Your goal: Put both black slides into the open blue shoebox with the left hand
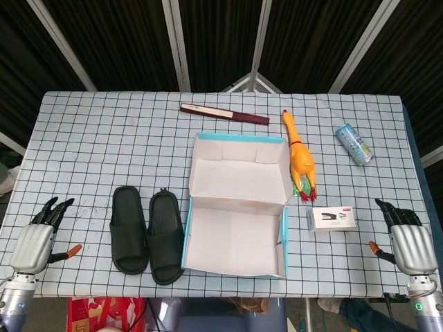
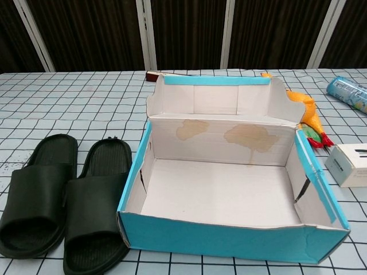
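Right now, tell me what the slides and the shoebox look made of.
Black slides: probably moulded rubber or foam, matte, with ribbed footbeds. Blue shoebox: cardboard, plain white inside with brownish stains, torn corner edges and creased flaps.

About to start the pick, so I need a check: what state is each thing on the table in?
blue shoebox: open, lid folded back, empty.
black slides: side by side on the table, left of the box, outside it.
left hand: holds nothing, fingers apart.
right hand: holds nothing.
can: lying on its side.
rubber chicken: lying flat.
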